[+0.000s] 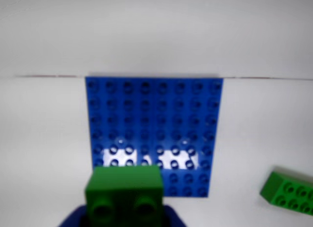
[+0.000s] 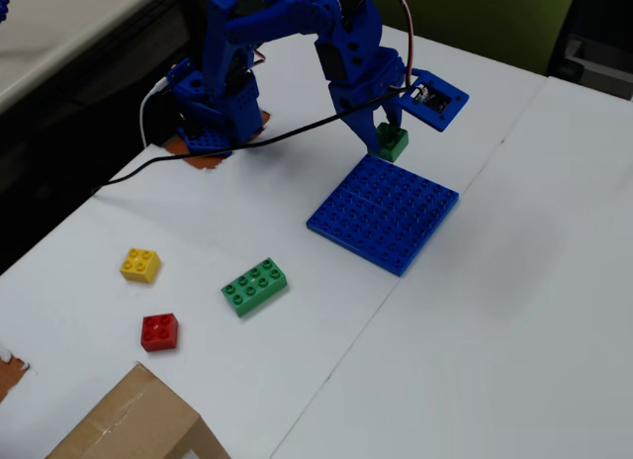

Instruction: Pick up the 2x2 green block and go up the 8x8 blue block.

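Observation:
The 2x2 green block (image 1: pixel 124 192) fills the bottom of the wrist view, held between my blue jaws. In the fixed view the green block (image 2: pixel 392 140) hangs in my gripper (image 2: pixel 387 126) just above the table by the far edge of the 8x8 blue block (image 2: pixel 384 212). The blue baseplate (image 1: pixel 154 124) lies flat on the white table, directly ahead in the wrist view. My gripper (image 1: pixel 124 215) is shut on the green block. Whether the block touches the table or the plate's edge I cannot tell.
A longer green eight-stud brick (image 2: pixel 255 285) lies left of the plate; it also shows at the wrist view's right edge (image 1: pixel 289 192). A yellow brick (image 2: pixel 140 264) and a red brick (image 2: pixel 159 331) lie further left. A cardboard box (image 2: pixel 129 424) sits at the front. A black cable (image 2: pixel 227 152) trails from the arm's base.

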